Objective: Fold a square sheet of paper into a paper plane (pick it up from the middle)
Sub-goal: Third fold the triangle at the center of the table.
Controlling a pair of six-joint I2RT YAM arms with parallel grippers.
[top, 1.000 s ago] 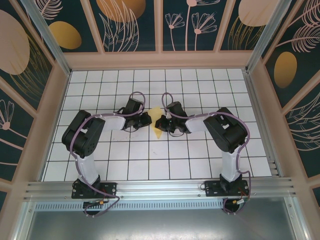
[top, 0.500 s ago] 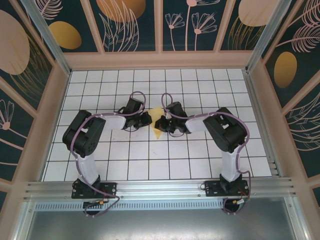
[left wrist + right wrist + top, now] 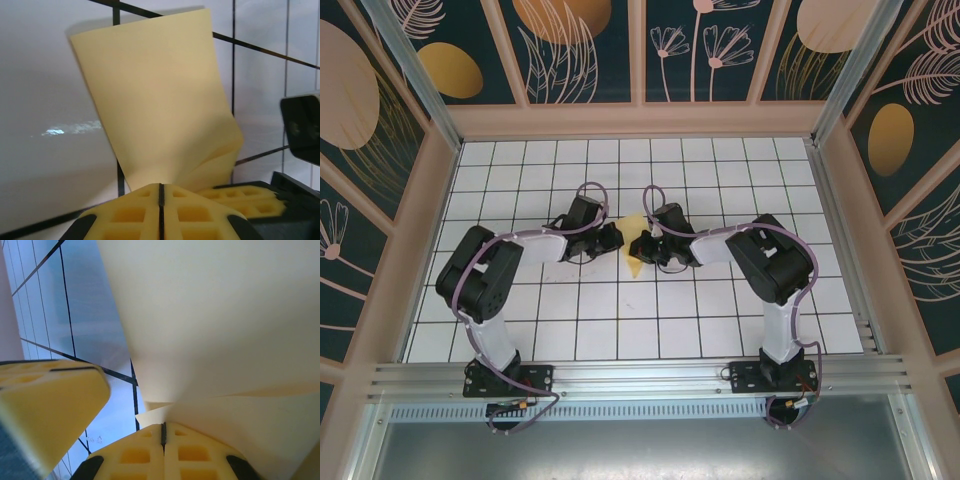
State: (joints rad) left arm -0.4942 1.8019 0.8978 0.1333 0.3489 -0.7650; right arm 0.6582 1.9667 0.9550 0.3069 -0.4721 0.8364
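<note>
The square sheet of paper (image 3: 633, 262) is bright yellow, folded over and bent, and held off the white grid table between the two grippers. Seen from above, its lower end tapers to a point. My left gripper (image 3: 618, 238) is shut on the sheet's left side. In the left wrist view the paper (image 3: 160, 100) rises from the closed pads (image 3: 135, 212). My right gripper (image 3: 639, 246) is shut on the right side, where layered paper (image 3: 225, 315) fans out above its pads (image 3: 190, 452). The two grippers nearly touch. The paper plane is still being folded from this sheet.
The white grid table (image 3: 620, 330) stretches to raised pinkish walls (image 3: 430, 230) on three sides. An aluminium rail (image 3: 640, 378) with both arm bases runs along the near edge. The left gripper's yellow finger (image 3: 50, 400) sits close beside the right jaws.
The left arm's elbow has swung a little left and down. The left jaws have pinched slightly tighter. The paper and the right gripper stay where they were.
</note>
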